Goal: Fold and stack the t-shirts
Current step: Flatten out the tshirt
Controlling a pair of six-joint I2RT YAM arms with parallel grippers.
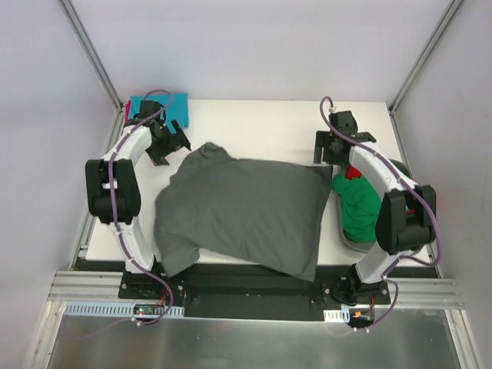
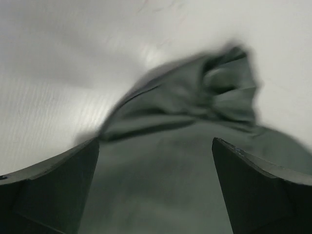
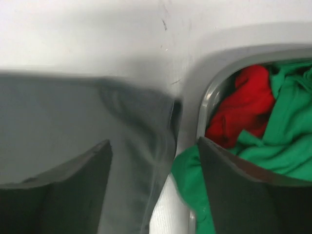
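Dark grey t-shirt: lies spread and rumpled across the middle of the surface, its long axis running roughly 9 to 3 o'clock in the top view.
Left fingers: wide apart with nothing between them, above the bunched far-left corner of the shirt; the body of the cloth lies at 4 o'clock from them.
Right fingers: apart and not pinching; the far-right corner of the shirt lies under the gap, and the body of the cloth is at 8 o'clock.
Nearer arm: neither, since each stands over its own far corner.
Teal t-shirt: folded flat at the 11 o'clock corner of the surface.
Green t-shirt and red t-shirt: heaped unfolded in the tub at 3 o'clock, with the green spilling over its rim.
Next move, as a judgement: the next fold probably crosses the long axis, so both hands would need matching corners.
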